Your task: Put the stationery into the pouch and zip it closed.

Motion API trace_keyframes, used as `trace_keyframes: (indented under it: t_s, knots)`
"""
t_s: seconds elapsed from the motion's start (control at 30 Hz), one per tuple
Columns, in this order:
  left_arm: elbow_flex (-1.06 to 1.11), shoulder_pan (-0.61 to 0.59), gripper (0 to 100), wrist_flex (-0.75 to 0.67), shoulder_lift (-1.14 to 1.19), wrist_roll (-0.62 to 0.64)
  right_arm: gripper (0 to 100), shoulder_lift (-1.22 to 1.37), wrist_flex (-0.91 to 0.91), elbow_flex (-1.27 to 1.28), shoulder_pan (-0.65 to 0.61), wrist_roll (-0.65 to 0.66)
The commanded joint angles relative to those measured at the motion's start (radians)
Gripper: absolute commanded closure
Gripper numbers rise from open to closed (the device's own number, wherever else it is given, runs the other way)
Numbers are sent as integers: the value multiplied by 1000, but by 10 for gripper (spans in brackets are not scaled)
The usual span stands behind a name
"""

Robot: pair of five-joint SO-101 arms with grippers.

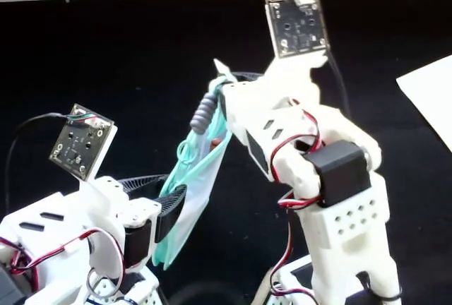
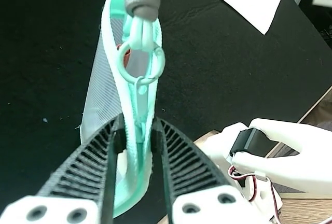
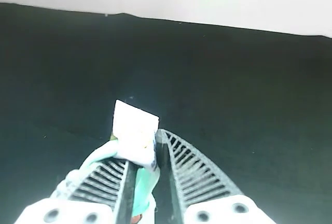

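The left jaws pinch the pouch [image 1: 189, 193] mid-frame; we must hold it taut so the zip pull [image 1: 205, 114] runs straight.

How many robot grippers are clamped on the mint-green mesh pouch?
1. The left gripper pinches the mint-green mesh pouch at its lower end. The right gripper clamps the zip pull's cord above the black table.

Bright white parts against a dark table

White arm shells [image 1: 346, 227] are lit brightly from above and nearly washed out. The black table [image 1: 106, 51] is kept dark, a faint sheen being seen on it in the left wrist view. Light is passed through the pouch [image 1: 196, 193]
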Motion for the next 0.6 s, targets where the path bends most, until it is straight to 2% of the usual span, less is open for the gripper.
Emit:
trace_keyframes:
  t_s: [0.0, 0.3, 0.57]
  knots:
    - [5, 15, 993, 15, 2, -5, 992, -5, -36, -13, 105, -5]
    - [5, 15, 993, 17, 1, -5, 992, 2, -47, -5, 237, 9]
    - [5, 15, 993, 17, 1, -23, 992, 5, -85, -4, 280, 37]
